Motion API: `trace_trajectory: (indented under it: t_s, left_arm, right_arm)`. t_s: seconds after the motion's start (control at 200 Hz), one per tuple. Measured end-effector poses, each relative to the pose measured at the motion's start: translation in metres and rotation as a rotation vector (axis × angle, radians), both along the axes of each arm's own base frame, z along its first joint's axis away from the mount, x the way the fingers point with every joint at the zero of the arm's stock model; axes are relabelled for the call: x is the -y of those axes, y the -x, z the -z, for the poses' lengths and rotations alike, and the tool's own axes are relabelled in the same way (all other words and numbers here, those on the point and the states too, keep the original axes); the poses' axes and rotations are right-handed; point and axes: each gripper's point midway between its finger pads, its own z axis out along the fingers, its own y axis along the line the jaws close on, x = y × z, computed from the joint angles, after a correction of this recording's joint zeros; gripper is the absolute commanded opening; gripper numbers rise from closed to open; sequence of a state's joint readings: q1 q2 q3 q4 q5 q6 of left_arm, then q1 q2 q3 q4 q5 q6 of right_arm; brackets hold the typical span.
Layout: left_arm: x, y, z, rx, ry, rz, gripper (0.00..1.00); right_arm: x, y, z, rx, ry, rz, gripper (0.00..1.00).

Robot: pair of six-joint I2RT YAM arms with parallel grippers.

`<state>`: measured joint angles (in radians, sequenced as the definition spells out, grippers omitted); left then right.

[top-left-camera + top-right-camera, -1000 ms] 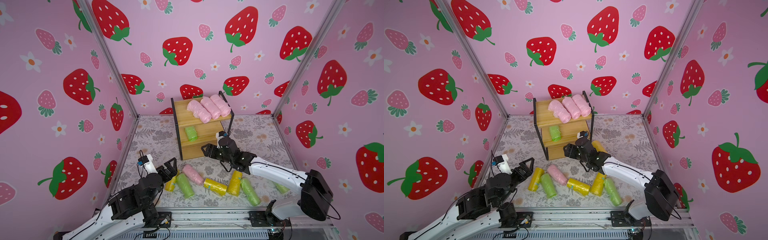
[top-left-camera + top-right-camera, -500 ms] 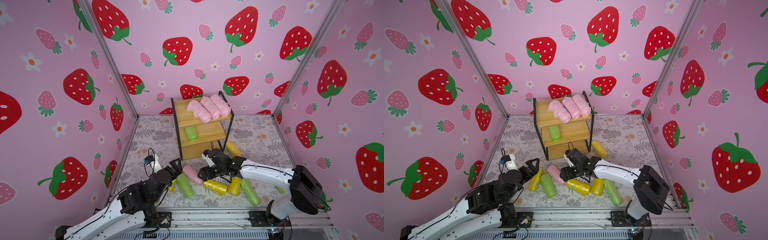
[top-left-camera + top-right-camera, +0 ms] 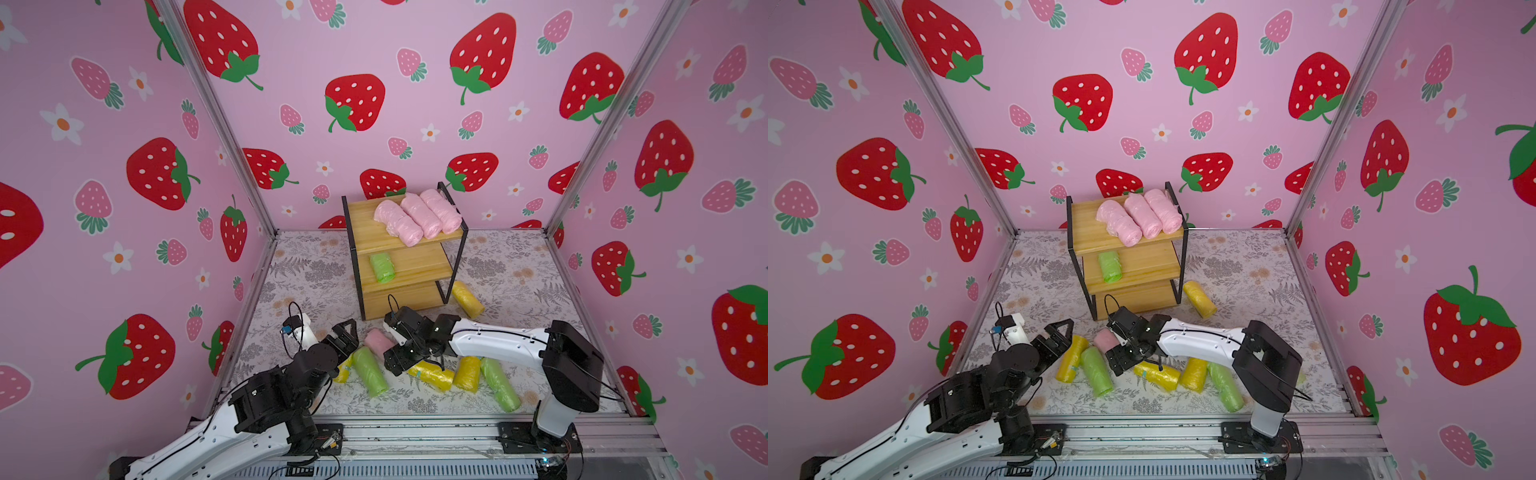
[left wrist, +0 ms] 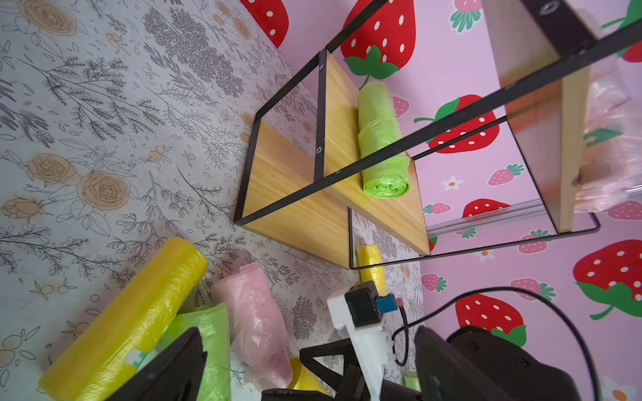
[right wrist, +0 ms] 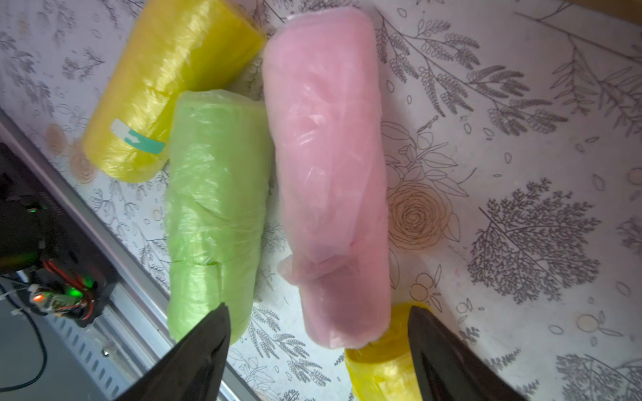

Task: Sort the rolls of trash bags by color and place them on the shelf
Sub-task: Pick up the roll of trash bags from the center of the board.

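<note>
Right pincer (image 5: 318,312) of mine hangs wide open and empty over one end of the pink roll (image 5: 326,173). The roll lies on the mat (image 5: 521,208), short of the shelf (image 3: 415,266), whose top board carries three pink rolls (image 3: 415,214). Closing here could go wrong. One finger sits over the green roll (image 5: 215,208) pressed alongside, the other over a yellow roll (image 5: 378,364) that seems tucked under the pink end. I might nip a neighbour, or only loose film. My left pincer (image 3: 349,334), also open and empty, is held well above the mat, off to the left.
</note>
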<state>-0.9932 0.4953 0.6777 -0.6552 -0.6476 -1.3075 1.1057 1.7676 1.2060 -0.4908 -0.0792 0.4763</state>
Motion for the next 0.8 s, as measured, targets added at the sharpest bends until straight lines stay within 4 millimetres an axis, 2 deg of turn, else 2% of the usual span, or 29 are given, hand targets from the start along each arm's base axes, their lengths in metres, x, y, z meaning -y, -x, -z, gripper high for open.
trace_trajectory:
  t_s: [0.21,0.445,0.615,0.795]
  left_arm:
    - [-0.001,0.001,-0.002,0.005,0.01,-0.001,0.98]
    - [-0.002,0.002,0.003,0.002,0.007,-0.001,0.98]
    - [-0.003,0.002,0.004,0.001,0.006,-0.001,0.99]
    - [-0.003,0.002,0.005,0.003,0.007,0.0,1.0]
  right_arm:
    - [0.003,-0.002,0.021,-0.023,0.088,0.008,0.84]
    - [0.0,-0.006,0.026,-0.029,0.121,0.012,0.79]
    - [0.003,-0.007,0.027,-0.024,0.137,0.015,0.65]
    - [0.001,-0.008,0.028,-0.028,0.146,0.015,0.55]
